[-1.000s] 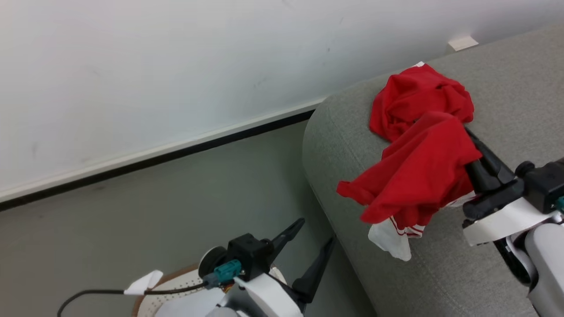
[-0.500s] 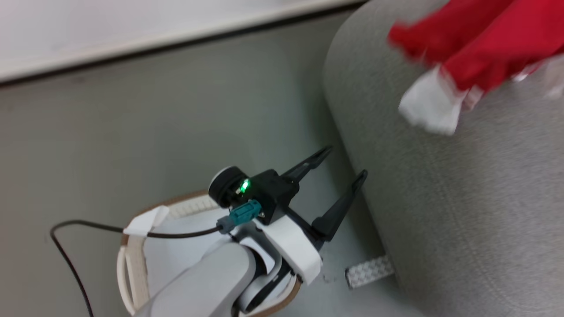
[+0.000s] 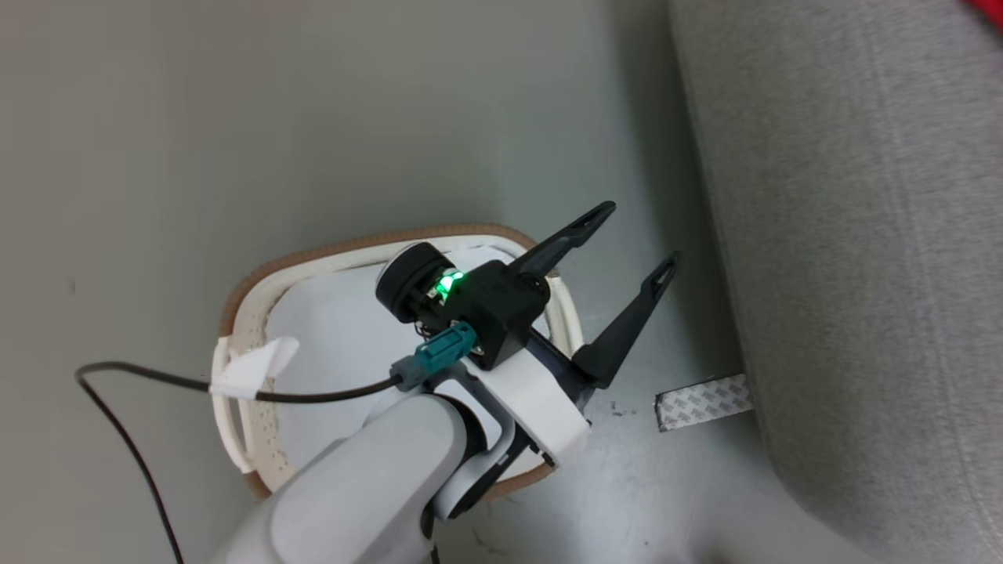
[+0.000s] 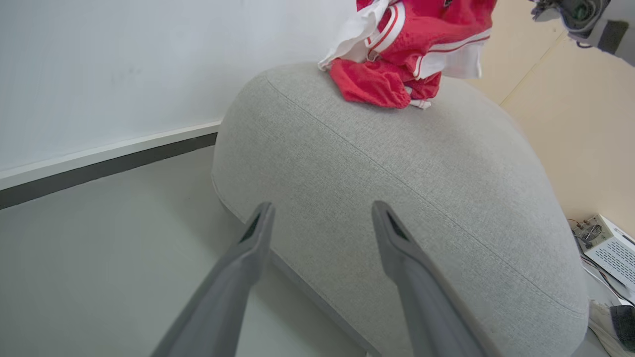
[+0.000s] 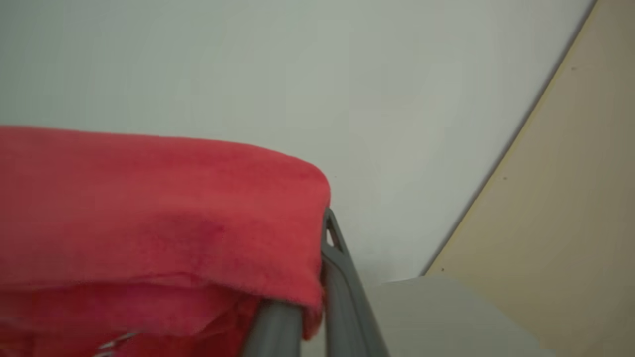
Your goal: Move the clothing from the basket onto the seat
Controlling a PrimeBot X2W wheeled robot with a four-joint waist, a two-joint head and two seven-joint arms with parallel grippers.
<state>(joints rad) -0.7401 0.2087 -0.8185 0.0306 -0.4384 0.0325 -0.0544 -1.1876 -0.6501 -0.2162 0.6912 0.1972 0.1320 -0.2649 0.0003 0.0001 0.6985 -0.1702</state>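
Seat (image 3: 862, 235): grey upholstered cushion, runs down the right side of the head view. In the left wrist view the seat (image 4: 421, 208) is a rounded mass with 1 stitched seam across it.

Floor (image 3: 235, 117): grey-green, meets the white wall (image 4: 124, 64) at a dark skirting line.

Basket (image 3: 235, 309): oval, cream with a brown rim, stands on the floor just left of the seat and apart from it. A pale cloth (image 3: 329, 337) lies inside. The left forearm crosses above its near half.

Clothing (image 4: 397, 59): bright red with white panels and striped trim, out of the basket. Its lower folds rest on the top of the seat near the wall end; its upper part runs off the top edge of the left wrist view. 1 red corner (image 3: 989, 9) shows at the top right of the head view. In the right wrist view the clothing (image 5: 149, 208) drapes over the fingers.

Left gripper (image 3: 639, 235): fingers spread wide, nothing between them, above the gap between basket and seat, pointing at the seat. Same spread in its own view (image 4: 321, 207).

Right gripper (image 5: 325, 233): fingers clenched together, red fabric pinched between them and folded over 1 finger.

Small items: black cable (image 3: 141, 376) with a white tag, teal plug (image 3: 439, 356), green light (image 3: 448, 282) on the left wrist, patterned tape strip (image 3: 701, 401) on the floor against the seat.
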